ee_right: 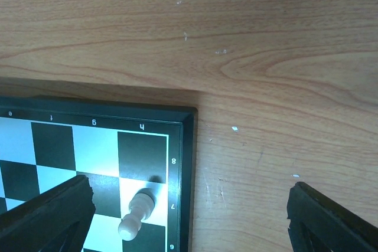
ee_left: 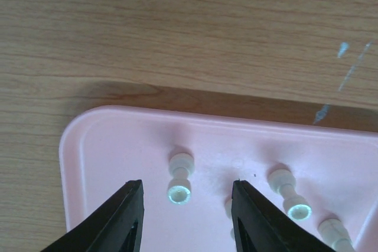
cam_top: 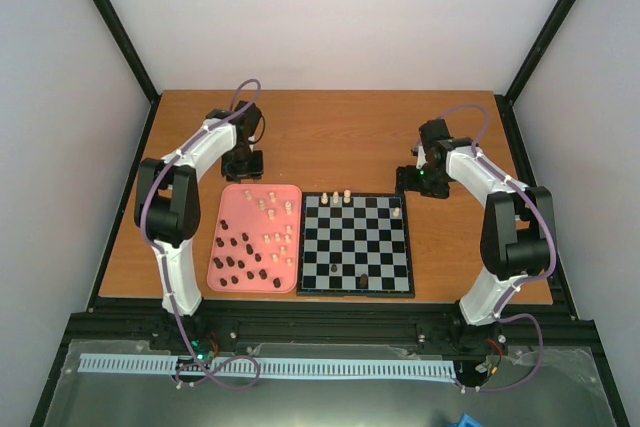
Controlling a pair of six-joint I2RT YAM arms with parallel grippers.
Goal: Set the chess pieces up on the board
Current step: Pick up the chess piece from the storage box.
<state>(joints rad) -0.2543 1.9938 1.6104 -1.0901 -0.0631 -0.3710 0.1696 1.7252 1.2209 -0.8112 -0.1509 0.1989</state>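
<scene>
Hovering left gripper (ee_left: 186,188), jaws apart, over cream piece (ee_left: 179,192); right gripper (ee_right: 189,186), jaws apart, over board's right edge.

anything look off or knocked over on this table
Nothing clearly wrong. The only oddity is some pale streaks on the wood table beyond the pink tray; they look like scuffs or paint, not a spill.

The left arm (cam_top: 185,162) reaches far, elbow bent inward; the left tool (cam_top: 243,161) points down, fingers (ee_left: 127,216) apart. The right arm (cam_top: 505,192) mirrors it; the right tool (cam_top: 414,179) points down, fingers spread wide.
</scene>
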